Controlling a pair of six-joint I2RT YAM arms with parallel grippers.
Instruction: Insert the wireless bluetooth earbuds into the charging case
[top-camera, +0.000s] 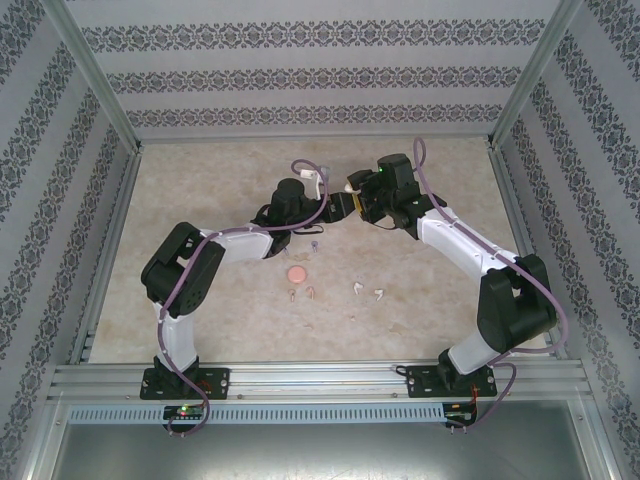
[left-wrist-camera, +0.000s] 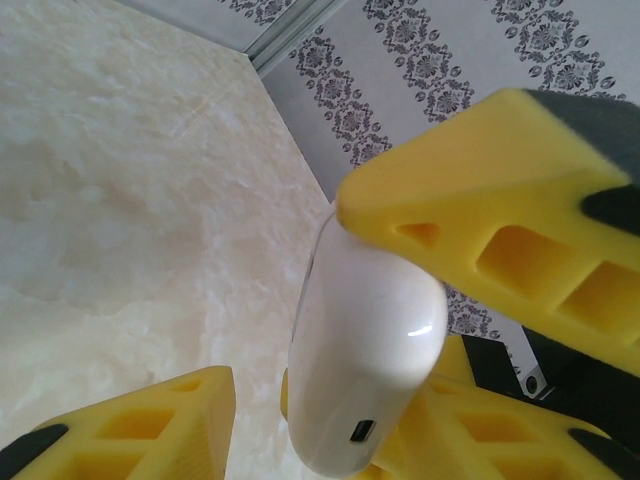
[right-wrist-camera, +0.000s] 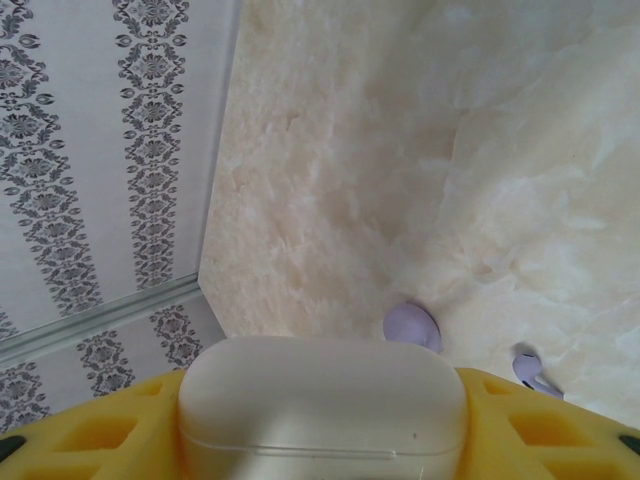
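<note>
A closed white charging case is held above the table, with my right gripper shut on its two ends. In the left wrist view the case shows its underside and charging port. My left gripper straddles it: one finger stands a gap away, the other lies against it. The big yellow finger above belongs to the right gripper. The two grippers meet mid-table. White earbuds, pinkish earbuds and a purplish earbud lie on the table.
A pink case lies just behind the pinkish earbuds. A purplish rounded case sits on the table beneath the held case. Patterned walls and a metal frame close in the marble-look table.
</note>
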